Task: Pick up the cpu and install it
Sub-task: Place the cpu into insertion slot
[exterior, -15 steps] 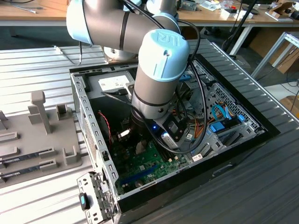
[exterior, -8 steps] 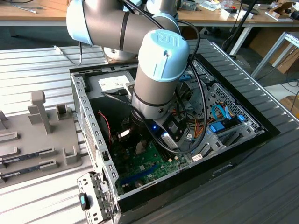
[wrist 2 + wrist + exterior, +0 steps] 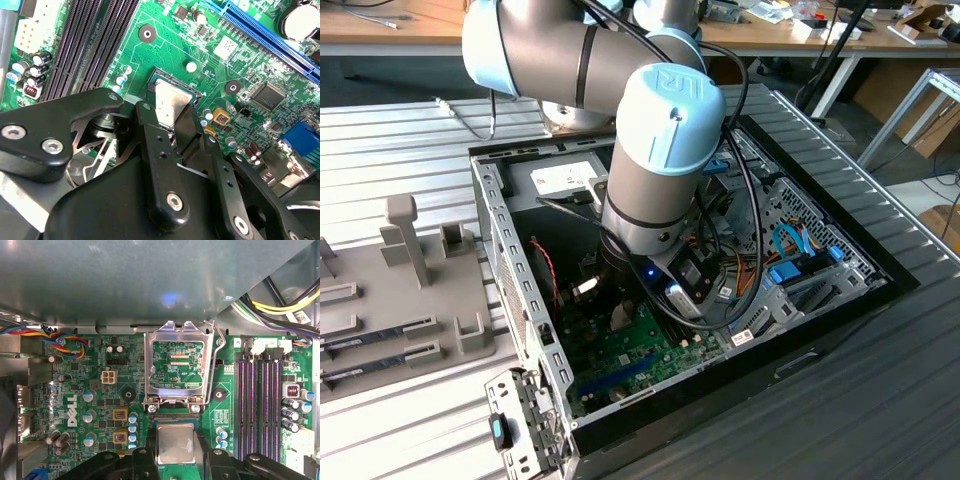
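Between the black fingers of the gripper (image 3: 176, 454), right at the socket (image 3: 175, 418) on the green motherboard (image 3: 100, 390), lies the cpu (image 3: 175, 442). Its silvery top faces up, and the fingers are closed in against two opposite edges, as far as both wrist views show. Whether the chip is already seated or hangs just above the contacts cannot be told. Just beyond it the load plate (image 3: 151, 365) stands flipped open, with its wire lever (image 3: 214, 360) raised beside it. The memory slots (image 3: 260, 405) run near on one side. The main risk, as I judge it, is a tilted or slightly turned chip. If it meets the socket out of square, or the wrong way round (its notches cannot be made out), the fine contacts beneath could bend. A second risk is a finger dragging the chip sideways on release, or catching the small capacitors (image 3: 132, 421) just beside the socket. In the exterior view the arm (image 3: 655, 150) reaches deep into the computer case (image 3: 505, 250). Its black cable (image 3: 752, 200) hangs close to the case's inner parts and could snag there.
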`<action>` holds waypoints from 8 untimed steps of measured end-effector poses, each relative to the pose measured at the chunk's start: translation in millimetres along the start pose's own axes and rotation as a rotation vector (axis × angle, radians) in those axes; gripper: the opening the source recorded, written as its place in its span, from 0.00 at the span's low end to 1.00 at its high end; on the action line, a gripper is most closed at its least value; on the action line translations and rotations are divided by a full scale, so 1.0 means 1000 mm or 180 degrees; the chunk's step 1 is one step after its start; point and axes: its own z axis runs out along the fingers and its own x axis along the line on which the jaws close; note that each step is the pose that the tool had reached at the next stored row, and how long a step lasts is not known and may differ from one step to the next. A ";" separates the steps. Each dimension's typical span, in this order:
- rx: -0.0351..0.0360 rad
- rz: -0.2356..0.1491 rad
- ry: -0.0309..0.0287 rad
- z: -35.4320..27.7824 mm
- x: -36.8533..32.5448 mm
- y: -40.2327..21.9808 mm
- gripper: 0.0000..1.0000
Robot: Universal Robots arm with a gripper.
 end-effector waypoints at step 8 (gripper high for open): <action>-0.0001 0.0000 0.0000 -0.0052 -0.0001 0.0000 0.40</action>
